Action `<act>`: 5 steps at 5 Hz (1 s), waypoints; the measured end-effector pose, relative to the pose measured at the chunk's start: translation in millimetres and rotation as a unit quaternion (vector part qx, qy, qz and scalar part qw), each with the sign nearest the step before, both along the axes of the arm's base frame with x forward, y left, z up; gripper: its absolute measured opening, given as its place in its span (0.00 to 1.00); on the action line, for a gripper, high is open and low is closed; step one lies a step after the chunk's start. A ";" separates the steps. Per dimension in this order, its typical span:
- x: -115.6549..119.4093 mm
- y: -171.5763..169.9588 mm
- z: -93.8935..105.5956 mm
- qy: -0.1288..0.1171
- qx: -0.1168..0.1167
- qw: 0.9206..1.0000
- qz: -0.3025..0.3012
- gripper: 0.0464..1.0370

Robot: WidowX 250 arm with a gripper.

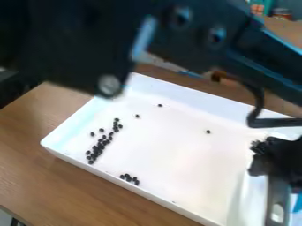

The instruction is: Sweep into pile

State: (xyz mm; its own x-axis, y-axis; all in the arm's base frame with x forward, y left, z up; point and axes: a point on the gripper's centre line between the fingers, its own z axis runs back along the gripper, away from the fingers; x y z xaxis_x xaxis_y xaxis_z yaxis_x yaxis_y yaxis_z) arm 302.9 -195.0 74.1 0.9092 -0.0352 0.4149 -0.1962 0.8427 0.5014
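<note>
Gripper [272,160] seen over white tray's [171,154] R end; opening & hold can't be told. Black beans [97,148] mostly strung nr tray's L end, w/ few strays [208,131] mid-tray. Gathering judged in hand; next, strays to be swept twd rest.

I see white tray [171,154], dark beads [98,147] bunched at 9 o'clock, small cluster [128,177] at 8, black arm [171,26] across 12.

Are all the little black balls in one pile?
No, a small bunch sits apart from the longer cluster in the white tray.
</note>
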 end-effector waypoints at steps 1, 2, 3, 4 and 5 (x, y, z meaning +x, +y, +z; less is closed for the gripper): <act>-0.1 27.8 -0.6 0.000 0.018 1.000 0.008 0.46; 0.7 58.7 0.6 0.002 0.039 0.999 0.026 0.46; -1.6 93.4 5.7 0.017 0.058 0.997 0.043 0.45; -4.8 118.5 15.9 0.023 0.079 0.996 0.040 0.45; -3.9 143.0 17.5 0.025 0.100 0.994 0.037 0.45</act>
State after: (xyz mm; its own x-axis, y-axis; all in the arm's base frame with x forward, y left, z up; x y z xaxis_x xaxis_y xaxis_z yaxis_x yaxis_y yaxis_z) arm 299.1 -52.0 91.6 0.9319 -0.0449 0.3600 -0.2238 0.7099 0.6678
